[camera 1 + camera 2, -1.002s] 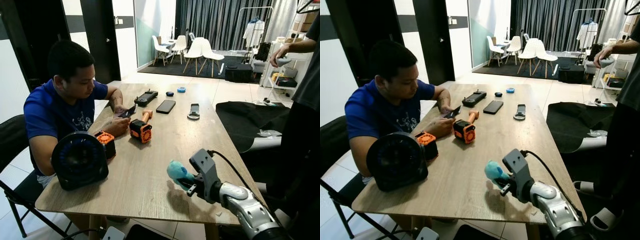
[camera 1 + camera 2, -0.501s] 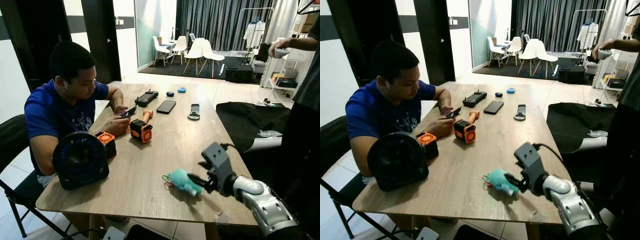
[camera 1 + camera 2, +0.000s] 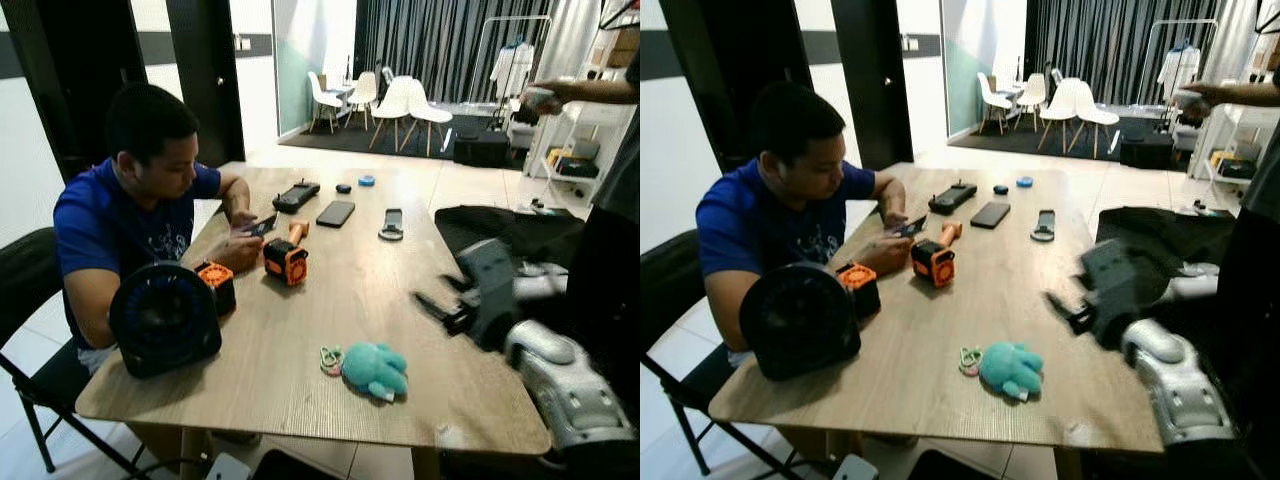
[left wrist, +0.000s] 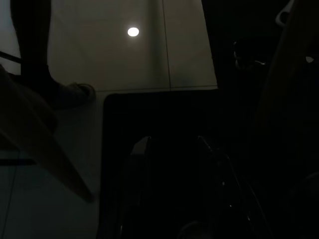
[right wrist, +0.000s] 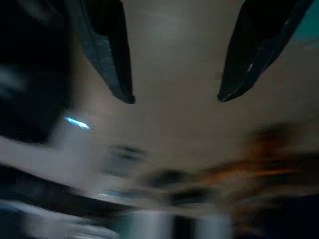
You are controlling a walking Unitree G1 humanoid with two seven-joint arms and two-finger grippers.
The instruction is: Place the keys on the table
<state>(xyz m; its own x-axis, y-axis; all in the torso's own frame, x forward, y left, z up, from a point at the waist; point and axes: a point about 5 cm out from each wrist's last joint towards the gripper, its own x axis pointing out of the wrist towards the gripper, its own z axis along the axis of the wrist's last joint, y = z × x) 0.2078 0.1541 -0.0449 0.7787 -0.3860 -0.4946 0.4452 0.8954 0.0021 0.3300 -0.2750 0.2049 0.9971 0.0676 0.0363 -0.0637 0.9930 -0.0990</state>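
Keys with a teal plush charm are seen lying on the table, released by the robot's right gripper.

The right gripper [image 3: 1065, 310] is held above the tabletop's right edge, its two black fingers [image 5: 112, 55] spread wide and empty, touching nothing; it is blurred by motion in both eye views. The keys [image 3: 368, 367] lie flat near the tabletop's front edge, well apart from the gripper, the small key ring (barely made out) [image 3: 330, 360] just beside the plush on its left. Along the table's [image 3: 330, 270] left edge a seated person [image 3: 130, 215] is shown behind a round black fan [image 3: 165, 318] and orange tools [image 3: 284, 257]. The left wrist view is too dark to show whether the idle left gripper [image 4: 172, 189] is open. A standing person [image 3: 610, 180] at the right is cut off by the frame.
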